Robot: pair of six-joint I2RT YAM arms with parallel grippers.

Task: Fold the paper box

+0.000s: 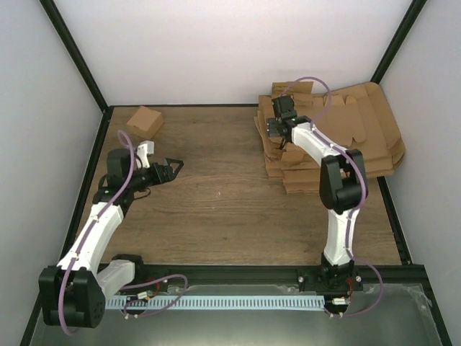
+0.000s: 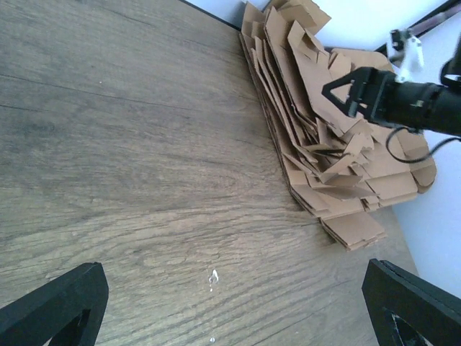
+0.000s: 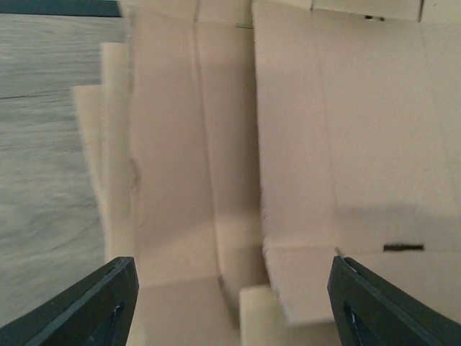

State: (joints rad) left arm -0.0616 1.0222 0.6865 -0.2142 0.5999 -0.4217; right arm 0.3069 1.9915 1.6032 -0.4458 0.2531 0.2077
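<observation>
Step in hand (my reading): pick one flat blank off the stack so it can be folded.

- Right gripper (image 1: pixel 273 130) is reached out over the left part of the stack of cardboard blanks (image 1: pixel 364 122) at the far right of the bench (image 1: pixel 216 209). Its jaws stand apart and straddle cardboard, with nothing pinched between them.
- The paper box (image 3: pixel 223 158) is not yet separate. I take it to be the flat blank directly under the right gripper, lying in the stack. The wrist view shows overlapping sheet edges, and I cannot tell which sheet is uppermost.
- Left gripper (image 1: pixel 173 169) is wide open and empty at the left side of the bench, well apart from the stack and pointing toward it.
- A small folded box (image 1: pixel 145 121) sits at the far left corner. It is not involved in this step.

Notes for doing the step well:
- The blanks are fanned and ragged, so a deep bite would likely take several. Take only the exposed edge or flap of the top sheet.
- Lift slowly and check that the lower sheets stay down. If two come up, release and re-grip.
- Carry the blank to the bare middle of the bench, where both arms can reach it.
- The left gripper could press on the stack if sheets drag along.
</observation>
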